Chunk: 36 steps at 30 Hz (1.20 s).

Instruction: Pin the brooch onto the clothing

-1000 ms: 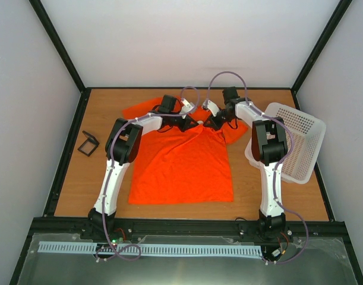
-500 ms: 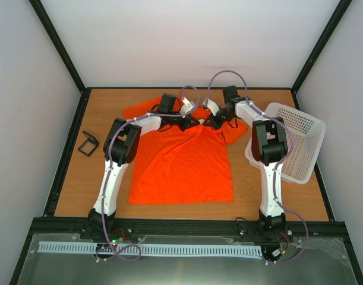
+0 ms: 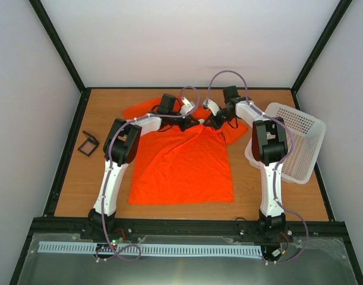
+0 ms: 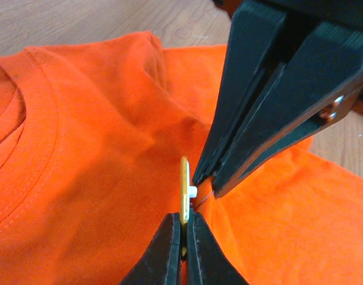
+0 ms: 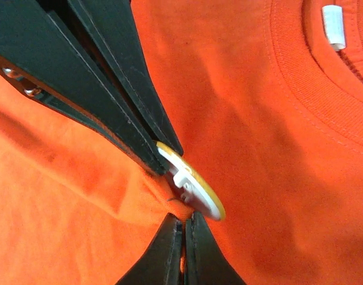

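1. While both arms meet just below the collar (image 4: 41, 113), the left gripper (image 4: 183, 224) is clamped tight on the brooch (image 4: 184, 178); disc held on edge, white post (image 4: 193, 190) facing across.
2. Right gripper (image 5: 182, 231) is pinched shut on a raised fold of the shirt (image 5: 276, 196); brooch touching that fold; the rest of the shirt lies flat on the tabletop (image 3: 104, 178).
3. Step in hand, as I read it: the pinning itself; brooch lined up against the cloth; whether the pin has gone through, I cannot tell.
4. Next move calls for a short, straight push into the fold; right grip keeping the cloth taut; neither letting go until it catches.
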{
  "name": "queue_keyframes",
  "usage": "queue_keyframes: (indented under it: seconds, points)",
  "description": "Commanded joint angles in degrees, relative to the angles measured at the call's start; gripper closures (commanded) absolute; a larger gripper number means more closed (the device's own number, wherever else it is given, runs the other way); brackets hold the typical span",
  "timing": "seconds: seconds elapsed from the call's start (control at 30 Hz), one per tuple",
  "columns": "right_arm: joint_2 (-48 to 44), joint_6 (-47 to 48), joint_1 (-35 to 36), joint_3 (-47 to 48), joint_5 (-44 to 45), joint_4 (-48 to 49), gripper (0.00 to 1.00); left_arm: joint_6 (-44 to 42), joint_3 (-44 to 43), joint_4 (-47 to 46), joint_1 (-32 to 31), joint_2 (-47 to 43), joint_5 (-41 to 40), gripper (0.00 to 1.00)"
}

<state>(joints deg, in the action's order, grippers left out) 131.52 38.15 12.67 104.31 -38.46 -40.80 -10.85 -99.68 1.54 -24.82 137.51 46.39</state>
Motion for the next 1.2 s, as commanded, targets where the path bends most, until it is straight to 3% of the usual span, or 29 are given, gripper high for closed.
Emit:
queue_keyframes:
  seconds: [0.0, 0.57, 1.17]
  points:
    - [-1.9, -0.3, -0.8, -0.5, -1.4, 1.7, 0.97, -3.5, 0.1, 1.8, -0.4, -2.0, -4.5, 0.99]
    - [-0.8, -0.3, -0.8, 1.9, -2.5, -0.1, 0.97, -7.6, 0.7, 1.3, -1.9, -3.7, -7.3, 0.99]
    - [2.0, -0.6, -0.8, 3.5, -1.6, -1.0, 0.97, -5.1, 2.4, -2.4, -1.9, -6.4, -2.2, 0.99]
